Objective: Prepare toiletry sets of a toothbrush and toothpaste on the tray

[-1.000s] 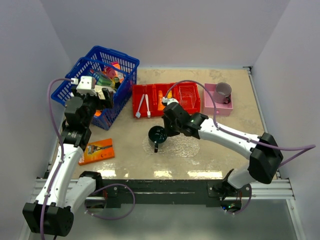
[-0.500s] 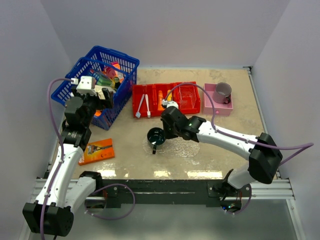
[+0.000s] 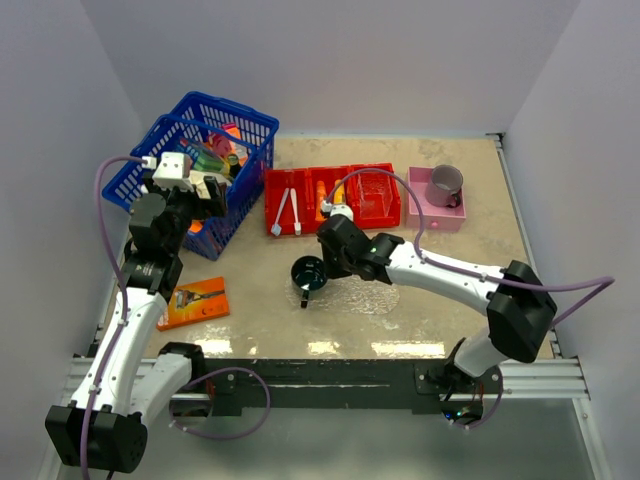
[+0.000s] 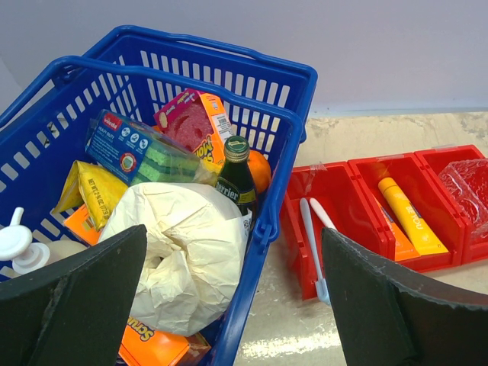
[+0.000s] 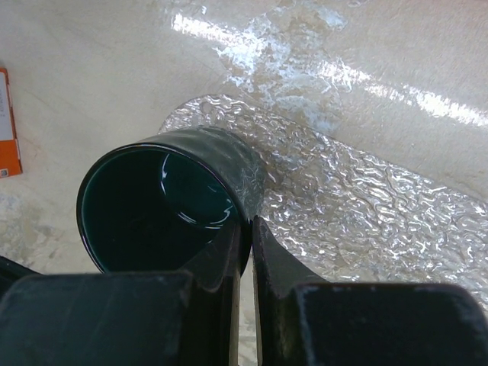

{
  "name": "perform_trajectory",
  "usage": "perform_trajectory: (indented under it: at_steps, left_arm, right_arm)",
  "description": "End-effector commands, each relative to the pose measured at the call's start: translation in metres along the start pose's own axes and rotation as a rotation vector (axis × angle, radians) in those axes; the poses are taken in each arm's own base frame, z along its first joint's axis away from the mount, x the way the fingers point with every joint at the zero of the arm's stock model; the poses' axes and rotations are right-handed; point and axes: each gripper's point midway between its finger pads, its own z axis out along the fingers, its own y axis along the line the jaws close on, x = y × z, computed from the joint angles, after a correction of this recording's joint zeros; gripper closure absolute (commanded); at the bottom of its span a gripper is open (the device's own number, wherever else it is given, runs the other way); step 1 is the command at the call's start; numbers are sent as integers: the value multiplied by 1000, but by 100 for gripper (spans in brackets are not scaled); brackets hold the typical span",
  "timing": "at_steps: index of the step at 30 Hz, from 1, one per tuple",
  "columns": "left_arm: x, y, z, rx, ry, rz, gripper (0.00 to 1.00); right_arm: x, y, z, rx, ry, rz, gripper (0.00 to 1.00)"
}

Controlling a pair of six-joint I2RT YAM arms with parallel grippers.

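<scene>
Even, bright overhead light fills the top view, which is sharp with soft, faint shadows, and throws white glare patches on the beige speckled surface (image 3: pixel 478 200) along its near edge. In the right wrist view light sparkles on the clear bumpy plastic tray (image 5: pixel 366 221) and streaks inside the dark green glossy mug (image 5: pixel 152 206), while the right gripper (image 5: pixel 245 248) at the bottom edge is dark and out of focus. The left wrist view is crisp and well lit, except for the blurred black fingers (image 4: pixel 84 305) of the left gripper (image 4: pixel 232 232) in its lower corners.

Green mug (image 5: pixel 217 156), red bin (image 4: pixel 295 200) — clear bumpy tray (image 5: pixel 366 198)
</scene>
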Motion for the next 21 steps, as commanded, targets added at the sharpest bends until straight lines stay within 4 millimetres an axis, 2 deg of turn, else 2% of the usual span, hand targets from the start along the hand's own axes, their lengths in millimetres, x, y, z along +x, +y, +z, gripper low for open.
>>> perform_trajectory:
  at_steps: [1, 21]
  left_arm:
    - [-16, 0, -1, -3, -51, 0, 0]
    - [-15, 1, 0, -5, -45, 2, 0]
  right_arm:
    - [-24, 18, -1, -44, -90, 58, 100]
    - [-14, 18, 8, -34, -60, 56, 100]
